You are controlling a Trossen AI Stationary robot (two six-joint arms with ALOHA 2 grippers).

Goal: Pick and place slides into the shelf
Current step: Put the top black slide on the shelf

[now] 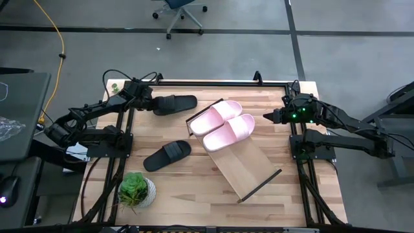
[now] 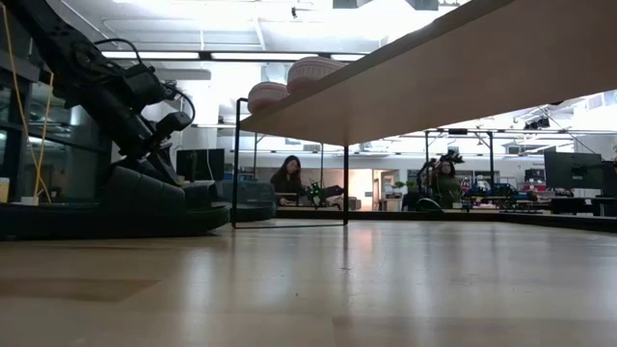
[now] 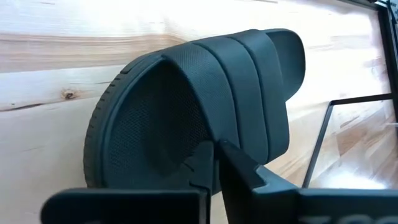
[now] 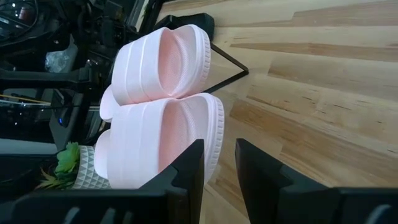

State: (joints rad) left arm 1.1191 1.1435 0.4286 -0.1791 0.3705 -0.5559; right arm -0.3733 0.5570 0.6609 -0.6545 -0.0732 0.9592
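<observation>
While your left gripper [image 1: 150, 101] sits at the far left of the light-wood worktop [image 1: 194, 194], its fingers are clamped on the strap of a matte black slide sandal [image 1: 173, 103] that lies flat there. A second matte black slide sandal [image 1: 167, 155] lies nearer you, well apart from that gripper. Your right gripper [image 1: 268, 118], fingers narrowly parted and holding nothing, hovers just beside the two pale pink slide sandals [image 1: 226, 125], which rest side by side on the far end of the long light-wood shelf board [image 1: 249, 169].
</observation>
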